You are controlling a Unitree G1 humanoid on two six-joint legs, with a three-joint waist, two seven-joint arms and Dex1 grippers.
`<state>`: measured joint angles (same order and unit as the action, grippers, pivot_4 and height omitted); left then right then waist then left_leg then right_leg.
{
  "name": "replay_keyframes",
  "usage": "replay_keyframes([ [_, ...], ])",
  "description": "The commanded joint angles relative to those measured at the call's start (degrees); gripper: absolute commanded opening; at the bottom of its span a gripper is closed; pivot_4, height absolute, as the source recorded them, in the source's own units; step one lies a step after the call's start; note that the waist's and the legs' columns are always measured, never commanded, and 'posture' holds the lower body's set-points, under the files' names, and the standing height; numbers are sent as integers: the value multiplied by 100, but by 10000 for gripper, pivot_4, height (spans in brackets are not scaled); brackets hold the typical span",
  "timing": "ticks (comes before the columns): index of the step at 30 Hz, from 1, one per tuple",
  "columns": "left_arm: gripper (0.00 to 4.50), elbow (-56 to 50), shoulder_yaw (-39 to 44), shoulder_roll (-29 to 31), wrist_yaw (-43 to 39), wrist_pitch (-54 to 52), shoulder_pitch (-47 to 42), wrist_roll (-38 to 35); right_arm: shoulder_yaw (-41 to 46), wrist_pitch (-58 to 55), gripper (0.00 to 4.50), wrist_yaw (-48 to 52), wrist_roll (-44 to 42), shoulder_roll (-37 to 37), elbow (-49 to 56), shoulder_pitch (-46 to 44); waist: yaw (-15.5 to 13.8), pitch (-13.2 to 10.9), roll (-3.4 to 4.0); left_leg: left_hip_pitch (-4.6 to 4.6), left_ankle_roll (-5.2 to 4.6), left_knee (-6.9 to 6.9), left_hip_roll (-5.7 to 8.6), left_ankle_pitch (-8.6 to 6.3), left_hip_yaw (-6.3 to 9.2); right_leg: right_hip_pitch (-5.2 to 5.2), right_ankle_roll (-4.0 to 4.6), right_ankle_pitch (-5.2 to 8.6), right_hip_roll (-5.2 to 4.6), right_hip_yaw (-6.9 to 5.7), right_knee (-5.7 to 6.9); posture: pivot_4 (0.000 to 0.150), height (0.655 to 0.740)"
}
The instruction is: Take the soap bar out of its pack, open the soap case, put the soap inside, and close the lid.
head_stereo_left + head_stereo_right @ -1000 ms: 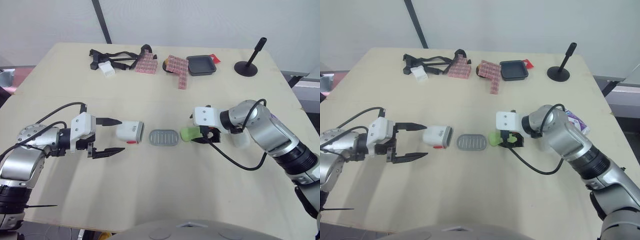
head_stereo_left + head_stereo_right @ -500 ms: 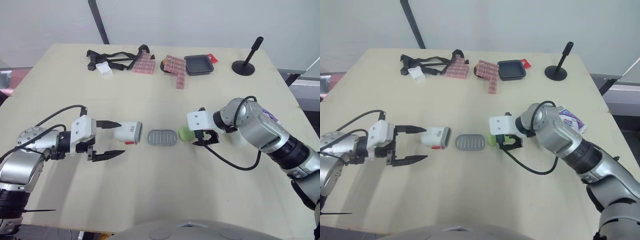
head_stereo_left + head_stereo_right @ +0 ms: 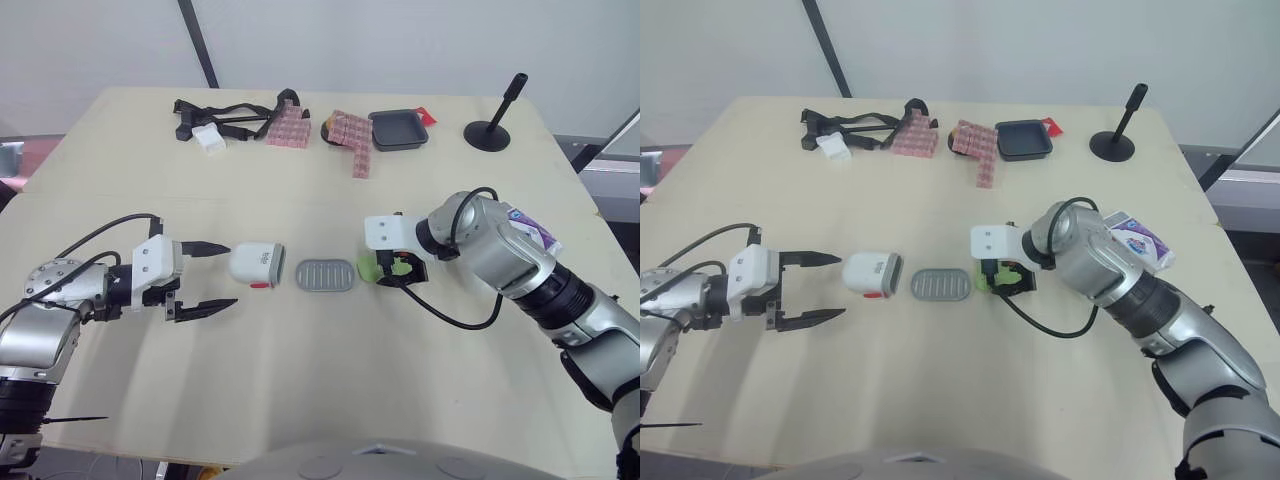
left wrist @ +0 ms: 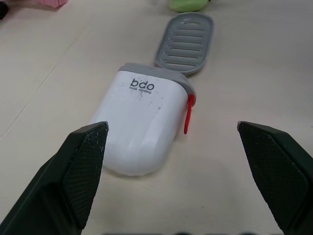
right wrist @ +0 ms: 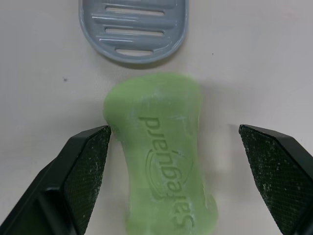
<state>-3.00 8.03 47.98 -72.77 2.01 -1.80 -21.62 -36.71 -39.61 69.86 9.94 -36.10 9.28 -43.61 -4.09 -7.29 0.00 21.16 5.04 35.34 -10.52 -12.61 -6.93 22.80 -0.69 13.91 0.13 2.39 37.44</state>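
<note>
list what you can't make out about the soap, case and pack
Soap case interior: left wrist view, hidden by its own white shell.
Soap bar: head views, mostly covered by the right tool.
Soap pack: head views, print too small to read.

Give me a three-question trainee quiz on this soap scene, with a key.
1. True or false: the green soap lies bare on the table, outside the white case.
2. What lies between case and soap? A: grey slatted tray; B: sponge; C: spoon.
3. Which gripper straddles the soap, fingers open?
Key: 1 true; 2 A; 3 the right gripper.
</note>
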Motion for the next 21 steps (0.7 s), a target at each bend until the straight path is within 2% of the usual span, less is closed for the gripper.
replay_keyframes([
  [1,44939,-197,71,20,69,-54,-75,-101,21,175,45000,62,62,-41,-21,-170,-5,0,0,0,0,0,0,0,0,0,0,0,0,0,0,1500,7400],
  [2,44939,-239,63,9,96,-67,-76,-100,-13,239,45000,99,79,-62,-32,-174,-5,0,0,0,0,0,0,0,0,1,0,0,0,0,0,1500,7400],
  [8,45000,-409,51,-34,195,-142,-26,-108,-94,592,27598,203,215,-180,-170,-152,0,0,0,1,0,0,-1,0,0,2,0,0,0,0,0,1500,7400],
  [21,45000,-525,44,-43,323,-117,114,-55,-86,1001,27598,343,387,-198,-360,-106,1,1,-2,2,0,1,-1,0,-1,1,0,0,0,1,2,1500,7400],
])
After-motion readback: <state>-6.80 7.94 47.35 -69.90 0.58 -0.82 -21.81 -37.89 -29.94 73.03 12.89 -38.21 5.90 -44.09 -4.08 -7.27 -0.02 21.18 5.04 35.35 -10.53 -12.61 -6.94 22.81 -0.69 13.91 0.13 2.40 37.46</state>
